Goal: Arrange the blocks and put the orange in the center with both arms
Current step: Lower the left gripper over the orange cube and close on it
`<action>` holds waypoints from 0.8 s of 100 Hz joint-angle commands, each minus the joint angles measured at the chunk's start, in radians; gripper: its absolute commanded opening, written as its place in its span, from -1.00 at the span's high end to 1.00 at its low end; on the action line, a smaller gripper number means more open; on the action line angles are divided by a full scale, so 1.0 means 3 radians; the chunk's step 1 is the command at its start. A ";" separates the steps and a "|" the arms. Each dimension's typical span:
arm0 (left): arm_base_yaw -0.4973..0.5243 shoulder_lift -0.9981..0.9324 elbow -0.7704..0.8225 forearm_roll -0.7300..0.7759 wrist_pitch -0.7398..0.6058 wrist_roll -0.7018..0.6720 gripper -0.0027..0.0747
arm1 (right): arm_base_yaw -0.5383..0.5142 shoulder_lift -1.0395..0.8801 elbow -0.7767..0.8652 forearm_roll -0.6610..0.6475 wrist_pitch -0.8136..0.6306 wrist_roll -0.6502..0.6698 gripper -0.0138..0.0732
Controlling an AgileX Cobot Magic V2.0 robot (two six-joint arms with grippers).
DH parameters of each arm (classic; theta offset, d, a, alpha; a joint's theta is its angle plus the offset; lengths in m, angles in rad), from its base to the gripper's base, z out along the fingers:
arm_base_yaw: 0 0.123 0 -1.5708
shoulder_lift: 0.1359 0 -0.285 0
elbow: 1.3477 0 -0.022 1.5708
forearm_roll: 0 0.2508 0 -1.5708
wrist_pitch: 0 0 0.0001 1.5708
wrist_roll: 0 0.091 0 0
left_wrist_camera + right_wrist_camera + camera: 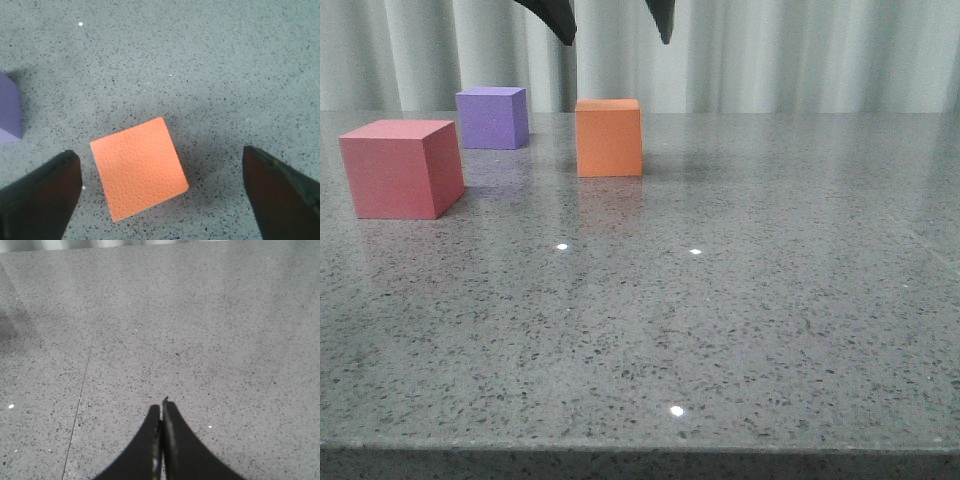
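Observation:
The orange cube (609,138) rests on the table toward the back, left of the middle. High above it hangs my left gripper (616,40), open, its two black fingertips spread wider than the cube and holding nothing. From the left wrist, the orange cube (139,175) lies turned at an angle between the spread fingers of the left gripper (160,167), nearer one finger. The purple cube (492,117) stands behind and left of the orange one. Nearer at the far left sits the red-pink cube (400,168). My right gripper (162,407) is shut over bare table, outside the front view.
A grey speckled tabletop (720,320) runs to a front edge near the camera. A pale curtain (800,50) hangs behind the table. A corner of the purple cube (9,112) shows at the edge of the left wrist view.

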 commanded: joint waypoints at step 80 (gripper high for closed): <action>-0.0022 0.0126 -0.0109 0.0370 -0.0126 -0.0628 -0.64 | -0.0012 -0.0007 -0.0086 -0.0086 -0.0251 -0.0026 0.84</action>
